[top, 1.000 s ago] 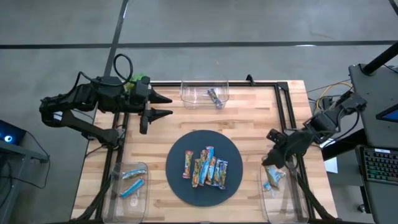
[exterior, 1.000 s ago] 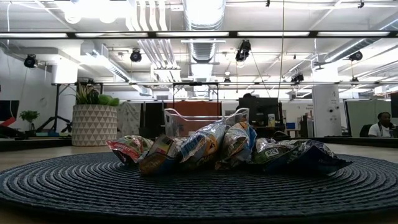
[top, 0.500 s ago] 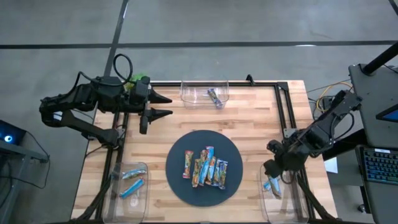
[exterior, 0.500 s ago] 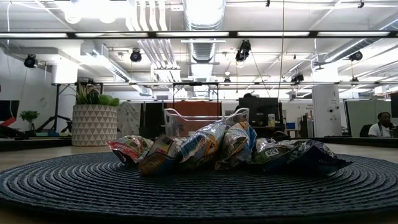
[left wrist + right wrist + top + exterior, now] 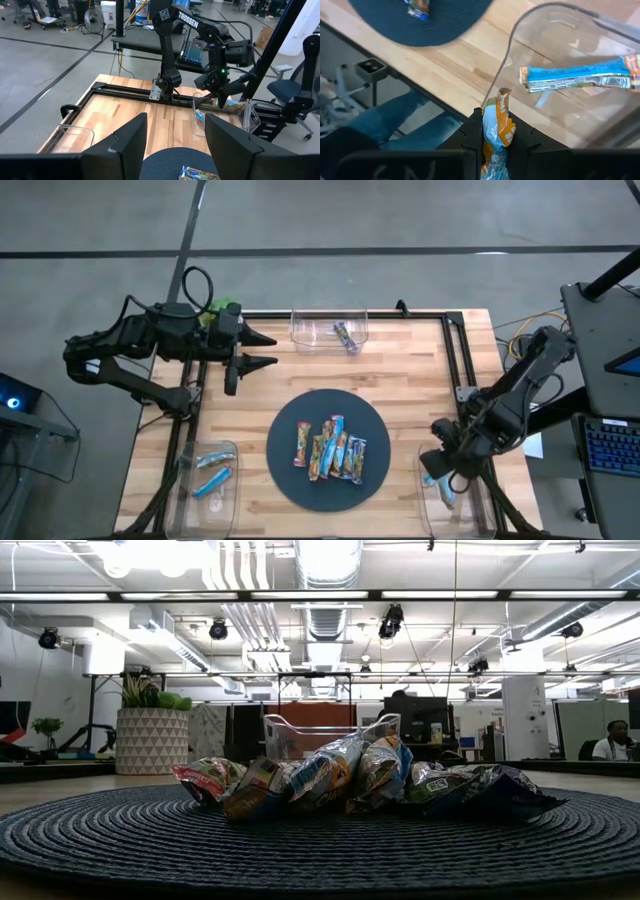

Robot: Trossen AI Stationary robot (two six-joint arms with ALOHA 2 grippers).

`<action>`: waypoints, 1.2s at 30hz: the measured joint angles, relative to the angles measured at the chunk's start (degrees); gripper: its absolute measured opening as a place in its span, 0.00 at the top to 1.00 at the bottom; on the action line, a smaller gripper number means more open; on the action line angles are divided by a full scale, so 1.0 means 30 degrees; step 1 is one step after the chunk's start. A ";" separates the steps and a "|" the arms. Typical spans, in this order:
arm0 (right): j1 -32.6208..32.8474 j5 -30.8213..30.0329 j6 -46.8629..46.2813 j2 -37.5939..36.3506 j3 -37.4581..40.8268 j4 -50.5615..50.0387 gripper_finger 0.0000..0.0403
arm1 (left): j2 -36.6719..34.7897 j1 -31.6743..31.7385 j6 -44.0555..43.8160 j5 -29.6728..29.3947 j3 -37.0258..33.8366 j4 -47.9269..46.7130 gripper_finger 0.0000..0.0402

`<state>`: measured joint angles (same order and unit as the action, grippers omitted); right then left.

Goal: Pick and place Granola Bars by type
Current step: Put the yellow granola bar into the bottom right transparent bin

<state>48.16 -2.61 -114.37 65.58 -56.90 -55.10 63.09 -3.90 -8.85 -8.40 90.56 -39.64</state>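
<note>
Several granola bars (image 5: 330, 448) lie side by side on the dark round mat (image 5: 290, 480); the low view shows them as a heap (image 5: 350, 780). Another bar (image 5: 345, 337) lies in the far clear bin, and blue bars (image 5: 212, 476) lie in the near left bin. My right gripper (image 5: 440, 465) is over the near right bin (image 5: 470, 510), shut on a blue-and-orange bar (image 5: 496, 131). A blue bar (image 5: 580, 75) lies flat on that bin's floor. My left gripper (image 5: 270, 350) waits open above the table's far left. My right gripper pinches the blue-and-orange bar's flat wrapper (image 5: 495, 137) between its two fingers. One crimped end (image 5: 503, 97) sticks out past the fingertips; the rest runs back between them, in view. The fingers slant steeply down from above. The bar is lifted clear, over the near right bin's rim (image 5: 517, 30).
Black rails (image 5: 460, 360) run along the table's far and right edges. The three clear bins stand at the far middle (image 5: 300, 330), near left (image 5: 188, 480) and near right. Bare wood (image 5: 400, 380) lies between the mat and the bins.
My right gripper has gone toward the table's near edge and down over the near right bin. It has tipped steeper and rolled about its own line, staying shut on the bar. The bars on the mat have not moved.
</note>
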 joint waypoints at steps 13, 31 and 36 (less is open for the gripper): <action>0.0626 0.0583 -0.1083 0.2362 0.0000 0.0055 0.89 | -0.0007 0.0015 -0.0013 0.0007 0.0000 0.0000 0.55; 0.0618 0.0525 -0.1892 0.3810 -0.0007 0.0904 0.86 | -0.0029 0.0005 -0.0181 0.0007 0.0007 0.0016 0.55; 0.0618 0.0510 -0.1906 0.3795 -0.0007 0.0970 0.79 | -0.0044 -0.0007 -0.0202 0.0007 0.0007 0.0029 0.55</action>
<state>50.02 -1.08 -120.09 76.97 -56.93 -52.19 62.96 -3.92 -9.45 -8.38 90.59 -39.55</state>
